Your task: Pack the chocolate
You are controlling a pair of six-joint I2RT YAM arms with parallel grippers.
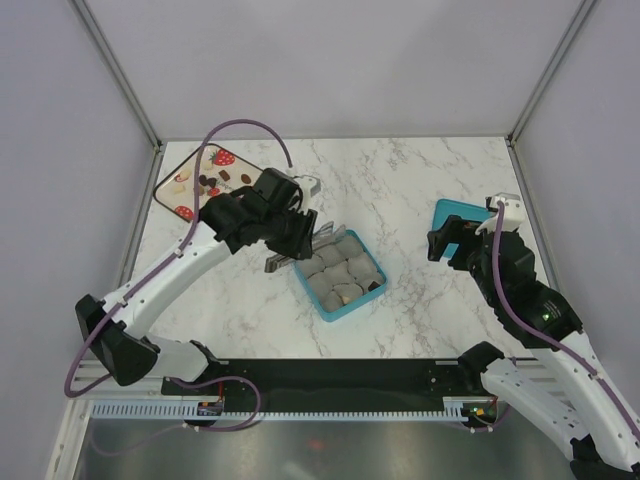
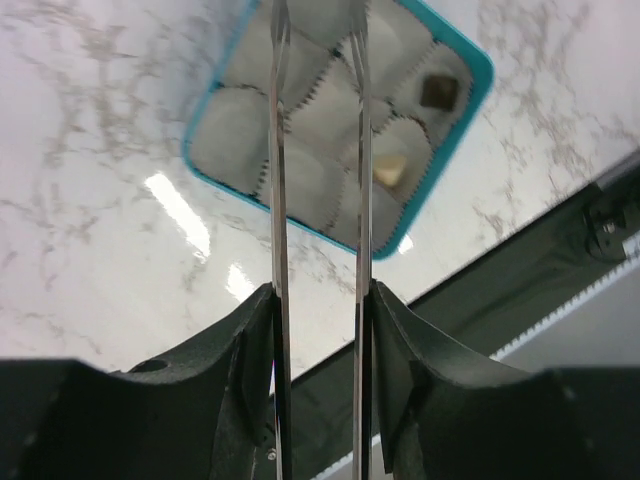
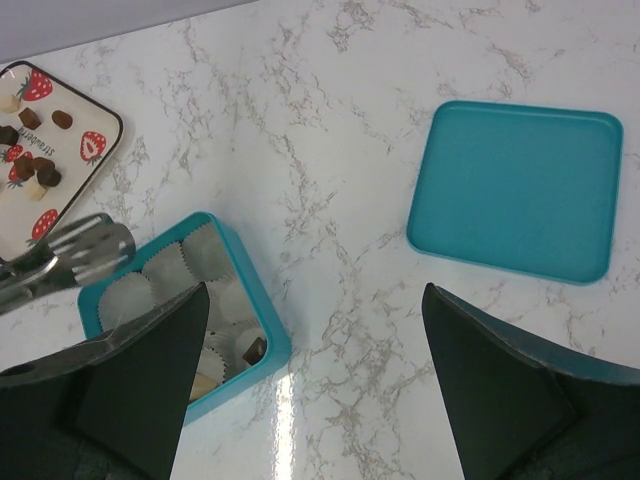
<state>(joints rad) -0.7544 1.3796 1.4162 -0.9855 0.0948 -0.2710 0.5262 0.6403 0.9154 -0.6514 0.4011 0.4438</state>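
Note:
Several chocolate pieces (image 1: 205, 180) lie on the strawberry-print tray (image 1: 176, 196) at the back left, seen also as chocolate pieces (image 3: 30, 170) in the right wrist view. The teal box (image 1: 327, 303) of paper cups holds a dark piece (image 2: 437, 91) and a cream piece (image 2: 390, 170). My left gripper (image 1: 305, 232) (image 2: 320, 290) is shut on metal tongs (image 2: 281, 150), whose two blades stand apart above the box with nothing between them. My right gripper (image 1: 460, 240) (image 3: 310, 300) hangs open over bare marble, right of the box.
A teal lid (image 3: 515, 190) lies flat at the right, just behind the right gripper. A black rail (image 1: 330, 375) runs along the table's near edge. Grey walls close in the table on three sides.

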